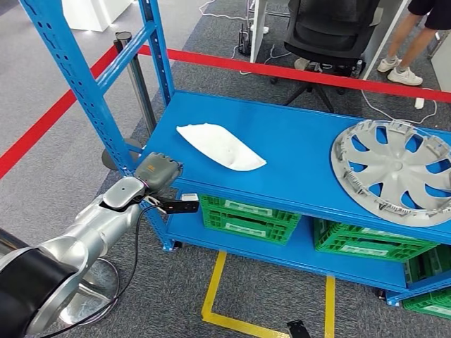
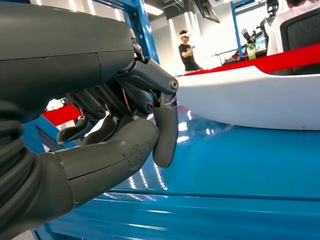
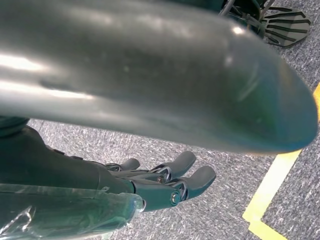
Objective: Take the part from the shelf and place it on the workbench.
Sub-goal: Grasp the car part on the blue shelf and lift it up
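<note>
step: reaching toward part | left robot hand at shelf edge, fingers curled, holding nothing | right robot hand hanging, fingers extended, empty | white part lying on shelf, near | next: likely opening, closing around part

Grey carpet with yellow tape; black office chair behind.

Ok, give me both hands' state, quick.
Left hand: fingers curled in, holding nothing, just short of the white part.
Right hand: fingers extended over the floor, holding nothing.
</note>
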